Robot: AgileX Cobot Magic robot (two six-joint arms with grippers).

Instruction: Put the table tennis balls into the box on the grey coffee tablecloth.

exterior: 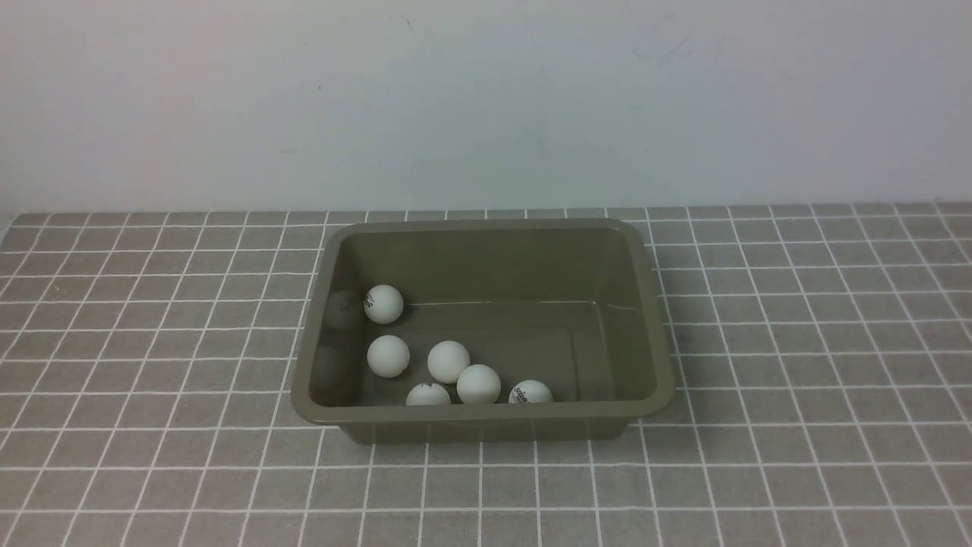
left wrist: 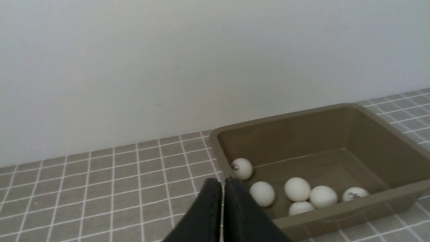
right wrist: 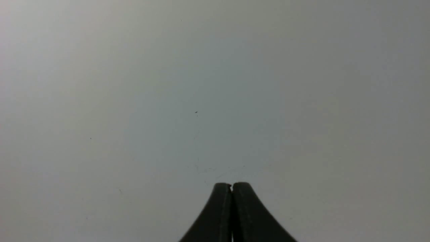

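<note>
The olive-brown box (exterior: 486, 422) stands in the middle of the grey coffee tablecloth (exterior: 797, 365). Several white table tennis balls (exterior: 448, 362) lie inside it, mostly near its front wall; one (exterior: 383, 304) sits by the left wall. The box (left wrist: 336, 215) and balls (left wrist: 297, 189) also show in the left wrist view. My left gripper (left wrist: 223, 181) is shut and empty, held back from the box's left front corner. My right gripper (right wrist: 231, 185) is shut and empty, facing only the plain wall. Neither gripper shows in the front view.
A pale grey wall (exterior: 486, 99) rises behind the cloth's far edge. No loose ball shows on the cloth around the box.
</note>
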